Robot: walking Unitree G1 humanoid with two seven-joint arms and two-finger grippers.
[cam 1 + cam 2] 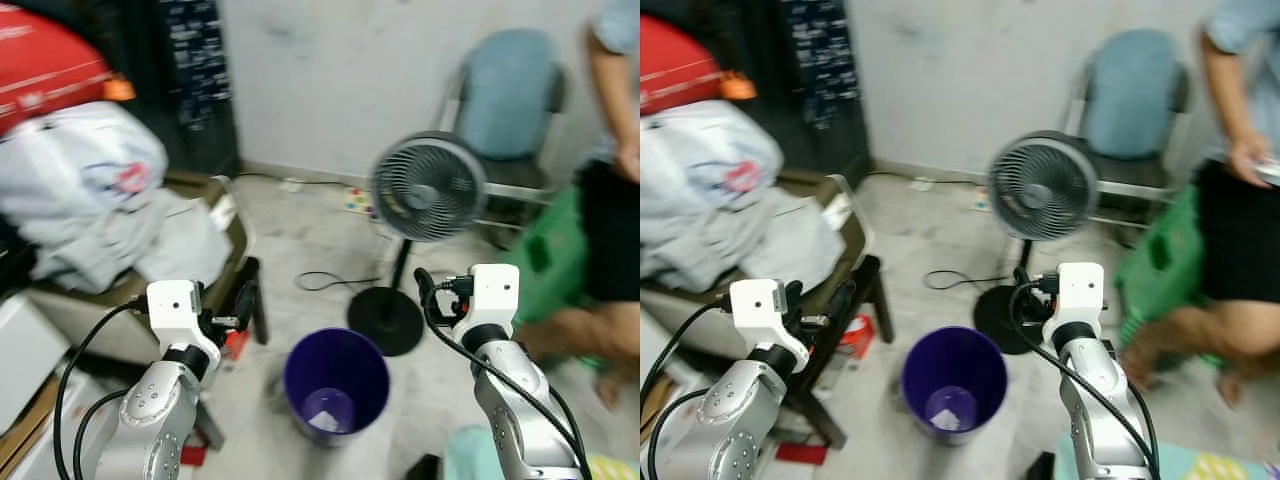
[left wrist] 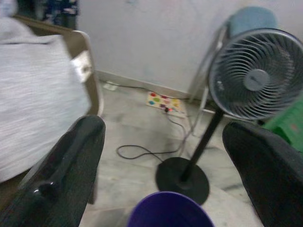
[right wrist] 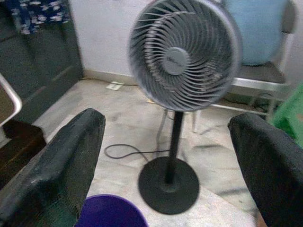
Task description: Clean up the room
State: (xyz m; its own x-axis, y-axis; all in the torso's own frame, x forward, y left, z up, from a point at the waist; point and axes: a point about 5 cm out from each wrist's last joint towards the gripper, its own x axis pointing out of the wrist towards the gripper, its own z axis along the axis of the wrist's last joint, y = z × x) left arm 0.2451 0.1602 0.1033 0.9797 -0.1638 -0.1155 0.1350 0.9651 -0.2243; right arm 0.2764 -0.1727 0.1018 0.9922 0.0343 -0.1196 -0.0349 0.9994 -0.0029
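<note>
Big case on the left, heaped with grey laundry. Standing fan sits just behind the purple bin, which is on the floor between both arms. Left tool and right tool are both spread wide, holding nothing.

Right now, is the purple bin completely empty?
No, the purple bin has a small pale scrap lying at its bottom, seen from the head camera.
</note>
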